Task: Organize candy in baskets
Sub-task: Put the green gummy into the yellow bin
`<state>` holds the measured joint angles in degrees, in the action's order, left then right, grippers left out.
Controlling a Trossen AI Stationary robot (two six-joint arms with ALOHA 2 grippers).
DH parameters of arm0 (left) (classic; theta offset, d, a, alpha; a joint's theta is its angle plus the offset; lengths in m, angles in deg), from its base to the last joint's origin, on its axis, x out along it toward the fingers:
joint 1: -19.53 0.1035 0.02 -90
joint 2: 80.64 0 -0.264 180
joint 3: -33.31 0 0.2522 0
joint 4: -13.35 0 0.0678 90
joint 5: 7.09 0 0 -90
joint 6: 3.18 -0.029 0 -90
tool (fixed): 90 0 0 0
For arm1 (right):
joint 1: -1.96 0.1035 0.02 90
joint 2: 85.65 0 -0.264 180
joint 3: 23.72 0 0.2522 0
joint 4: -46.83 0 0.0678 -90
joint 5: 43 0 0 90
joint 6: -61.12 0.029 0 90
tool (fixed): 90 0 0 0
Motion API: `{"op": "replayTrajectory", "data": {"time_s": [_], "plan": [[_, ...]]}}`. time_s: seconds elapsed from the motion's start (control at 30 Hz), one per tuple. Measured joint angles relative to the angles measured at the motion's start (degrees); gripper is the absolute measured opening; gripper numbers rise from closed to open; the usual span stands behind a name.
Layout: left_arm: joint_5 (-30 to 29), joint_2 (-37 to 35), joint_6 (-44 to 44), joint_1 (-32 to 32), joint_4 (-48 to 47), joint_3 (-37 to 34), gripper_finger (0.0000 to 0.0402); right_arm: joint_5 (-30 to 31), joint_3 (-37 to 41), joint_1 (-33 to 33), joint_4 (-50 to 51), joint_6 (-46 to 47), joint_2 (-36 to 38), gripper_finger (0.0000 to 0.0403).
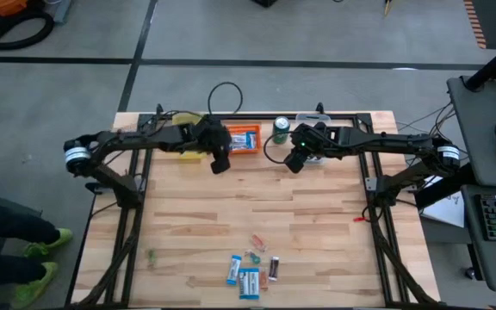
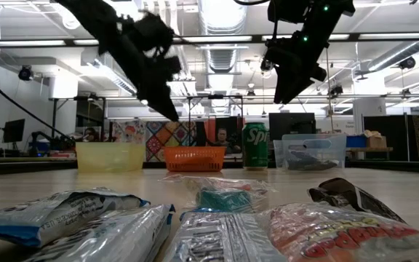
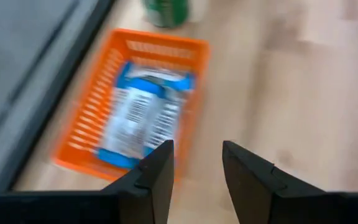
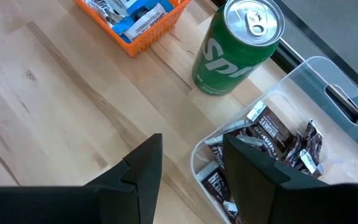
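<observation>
Wrapped blue-and-white and dark candy pieces (image 1: 250,271) near table's front edge; both grippers far back: left gripper (image 1: 220,164) empty, part-open beside orange basket (image 1: 244,138); right gripper (image 1: 293,162) empty, open.

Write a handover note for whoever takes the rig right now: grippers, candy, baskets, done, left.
Left gripper: open, empty, above the table beside the orange basket.
Right gripper: open, empty, over the clear basket next to the green soda can.
Done: blue-and-white bars lie in the orange basket; dark mini bars are in the clear one.
Yellow basket: contents cannot be made out.
Left: loose candy at the table's near edge, blue-and-white bars, a dark bar and small sweets, not yet sorted.
</observation>
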<state>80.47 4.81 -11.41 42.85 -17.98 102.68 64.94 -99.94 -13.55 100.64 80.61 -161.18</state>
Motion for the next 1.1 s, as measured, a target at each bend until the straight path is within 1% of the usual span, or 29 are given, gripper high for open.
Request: {"op": "replayTrajectory", "data": {"time_s": [0.1, 0.3, 0.5, 0.67, 0.8, 1.0, 1.1], "plan": [[0.0, -3.6, 6.1, -5.7, -4.5, 0.0, 0.0116, 0.0, 0.0, 0.0, 0.0, 0.0, 0.0, 0.0155], [0.0, -7.9, 20.3, -19.7, -7.4, 0.0, 0.0115, -0.2, 0.0, 0.6, 0.0, 0.0, 0.0, 0.0155], [-0.4, -7.4, 32.5, -34.3, -8.5, 0.0, 0.0115, -0.2, 0.0, 2.2, 0.0, 0.0, 0.0, 0.0155], [-3.9, -5.8, 42.9, -43.8, -9.8, 0.0, 0.0115, -0.2, 0.0, 3.7, -0.1, 0.0, 0.0, 0.0155], [-4.2, -5.0, 55.4, -50.1, -14.6, 0.0, 0.0115, -0.2, 0.0, 5.0, -0.1, 0.2, 0.0, 0.0155], [-4.4, -3.5, 79.1, -58.7, -24.5, 0.0, 0.0115, -0.2, 0.0, 6.6, -0.1, 0.4, 0.0, 0.0155], [-2.6, -2.1, 91.8, -62.9, -30.4, 0.0, 0.0115, -0.1, 0.0, 7.0, -0.2, 0.4, 0.0, 0.0155]]}}
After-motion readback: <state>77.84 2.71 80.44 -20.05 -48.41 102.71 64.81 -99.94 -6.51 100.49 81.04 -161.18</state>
